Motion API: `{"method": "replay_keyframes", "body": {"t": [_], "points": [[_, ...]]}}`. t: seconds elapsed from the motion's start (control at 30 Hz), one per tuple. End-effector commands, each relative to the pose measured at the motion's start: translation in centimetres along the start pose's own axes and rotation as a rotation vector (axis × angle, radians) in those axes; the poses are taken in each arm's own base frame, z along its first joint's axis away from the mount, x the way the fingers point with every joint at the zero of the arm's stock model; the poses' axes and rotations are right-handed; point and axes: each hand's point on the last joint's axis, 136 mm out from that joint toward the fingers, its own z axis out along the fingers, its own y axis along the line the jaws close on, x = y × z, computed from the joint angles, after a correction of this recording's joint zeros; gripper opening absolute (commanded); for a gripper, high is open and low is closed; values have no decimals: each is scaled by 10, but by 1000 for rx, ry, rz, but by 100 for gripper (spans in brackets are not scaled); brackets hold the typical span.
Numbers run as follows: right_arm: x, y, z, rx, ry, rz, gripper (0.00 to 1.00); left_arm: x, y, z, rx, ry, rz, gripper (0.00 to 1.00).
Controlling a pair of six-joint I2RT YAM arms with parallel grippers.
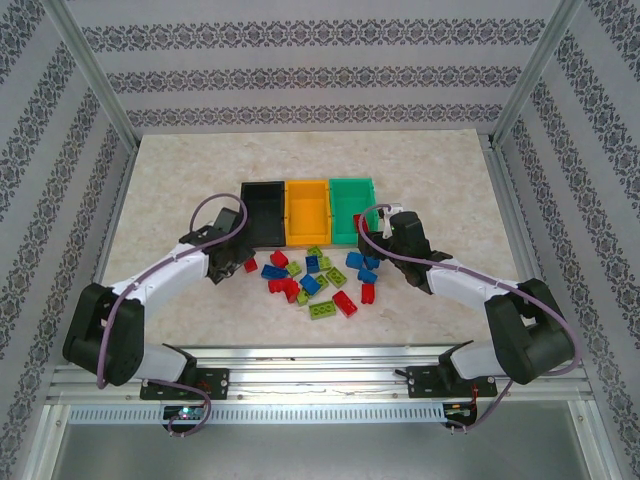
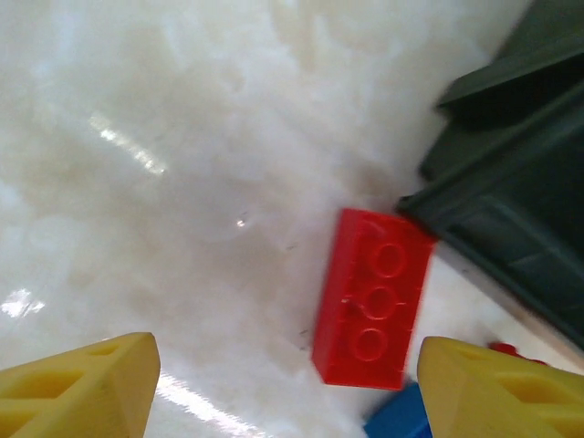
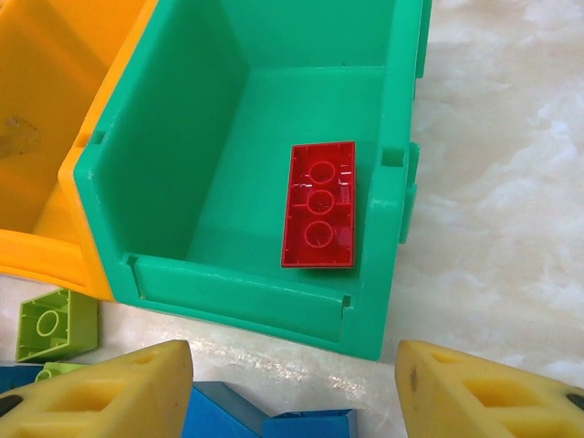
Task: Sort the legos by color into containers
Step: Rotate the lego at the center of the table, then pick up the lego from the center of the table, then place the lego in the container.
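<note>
Nearest the arm bases, the loose legos point(image 1: 315, 280) lie scattered on the pale marbled table point(image 1: 170, 180), a mix of red, blue and lime green, between the two grippers. The left gripper point(image 2: 287, 392) hangs low at the pile's 9 o'clock edge, its yellow fingers spread wide with nothing between them. Just past the fingertips, toward 1 o'clock in the left wrist view, a red brick point(image 2: 372, 297) lies flat on the table, with a blue brick point(image 2: 400, 422) just beside its near end. Beyond it, at 2 o'clock, stands a corner of the black bin point(image 2: 511, 192). The right gripper point(image 3: 292, 397) hovers at the pile's 2 o'clock edge, its fingers likewise apart and empty. Blue bricks point(image 3: 274, 422) lie below the gap and a lime green brick point(image 3: 57, 324) sits at 9 o'clock. Farthest off, the three bins stand in a row side against side: black at 11 o'clock, the orange-yellow bin point(image 3: 36, 137) at 12 and the green bin point(image 3: 237, 301) at 1. A second red brick point(image 3: 319, 205) lies flat on the green bin's floor, toward its 3 o'clock wall.
</note>
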Motion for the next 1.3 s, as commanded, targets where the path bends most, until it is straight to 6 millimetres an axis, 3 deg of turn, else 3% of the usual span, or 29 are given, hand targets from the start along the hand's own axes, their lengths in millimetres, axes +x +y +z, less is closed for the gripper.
{"method": "replay_keyframes", "body": {"t": [0.0,0.37,0.4,0.5,0.6,0.8,1.0,1.1,1.27], "points": [[-8,5,2,-10,-15,-1,61,3,-10,4,-16,59,89,75],[-9,3,3,-2,-19,-6,61,22,-8,40,-92,168,169,70],[-8,3,3,-1,-17,-6,61,24,-8,43,-86,174,167,68],[-9,4,3,-2,-17,-4,61,33,-10,50,-71,216,167,42],[-9,3,3,0,-18,-6,61,35,-9,49,-72,229,182,40],[-11,4,2,-6,-29,-5,61,25,4,30,-106,173,221,33],[-14,8,-2,-30,-62,-2,61,14,3,5,-45,103,210,30],[-16,8,-5,-35,-77,2,61,3,-14,-10,38,47,204,27],[-18,2,-9,-18,-98,23,61,-14,-73,-45,177,-42,294,26]]}}
